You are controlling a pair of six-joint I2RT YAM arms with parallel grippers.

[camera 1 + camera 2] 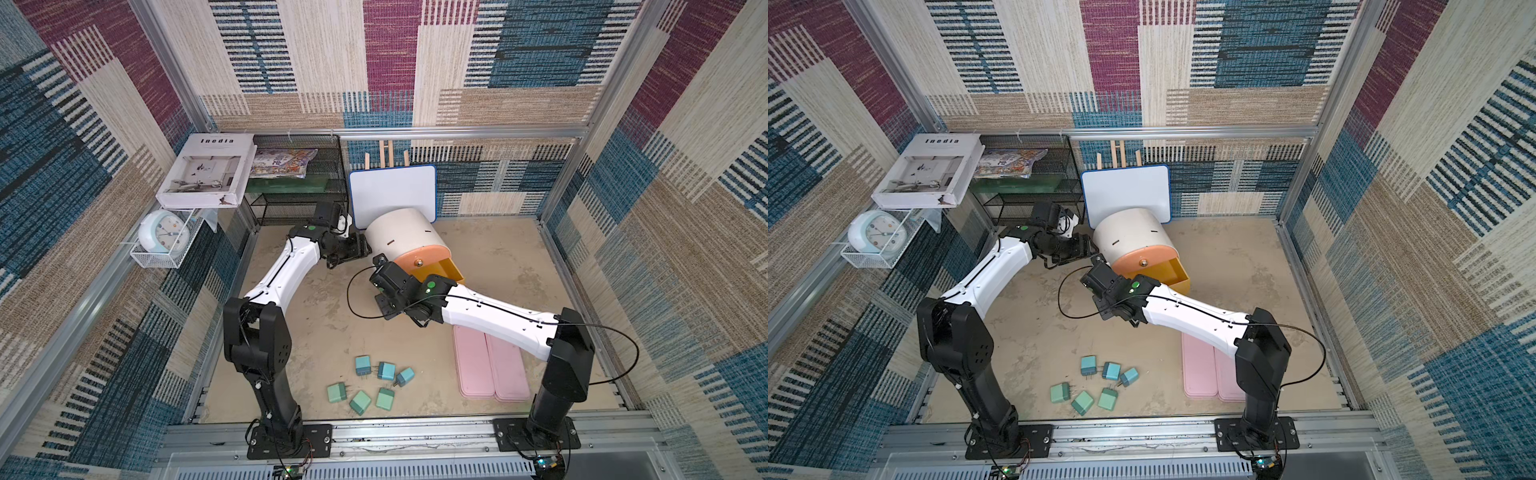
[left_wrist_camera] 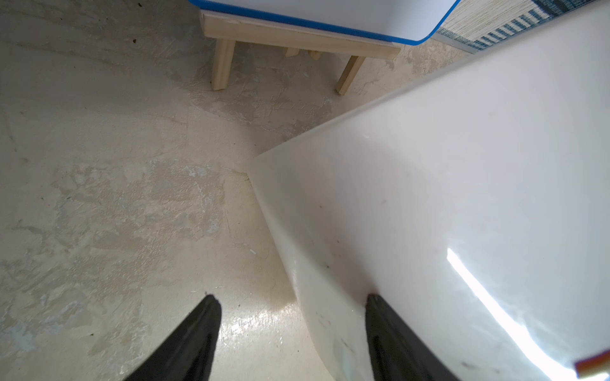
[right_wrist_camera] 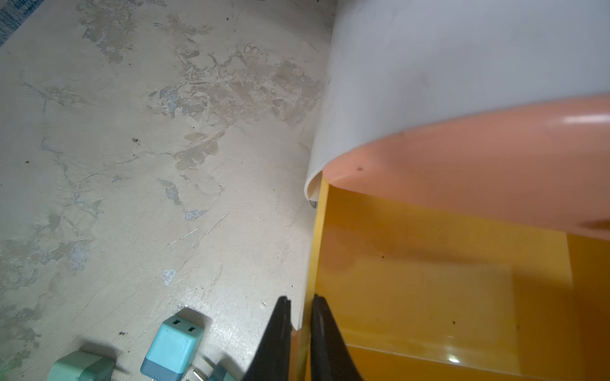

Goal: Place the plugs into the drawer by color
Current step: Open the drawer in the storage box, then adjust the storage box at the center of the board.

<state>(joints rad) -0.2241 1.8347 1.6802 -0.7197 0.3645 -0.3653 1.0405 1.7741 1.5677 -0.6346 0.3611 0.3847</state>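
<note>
R gripper (image 3: 300, 298) has its fingers (image 3: 280, 330) clamped tight on the side wall of the yellow drawer (image 3: 429, 297), which is slid out of the drawer cabinet (image 1: 405, 235) w/ its long axis aimed at the table's near-right corner. L gripper (image 2: 291, 296) is spread wide, gripping nothing, one finger laid against the cabinet's white side. Cabinet stands upright by the middle of the far edge, front turned near-right, salmon drawer (image 1: 436, 253) up top pushed in w/ knob showing. 3 blue plugs (image 1: 386, 370) sit in a row and 3 green plugs (image 1: 360, 402) just nearer, all lying flat close to the near edge btwn the arm bases, prongs aimed every which way. 2 pink trays (image 1: 498, 374) lie side by side toward the near-right corner, partly under the R arm. Table (image 1: 519, 257) is scuffed beige. Whiteboard (image 1: 392, 191) on a wood easel behind the cabinet, black mesh shelf (image 1: 299, 195) in the far-left corner, clock (image 1: 164, 237) on the left wall; walls are woven patchwork in blue, maroon, cream.
</note>
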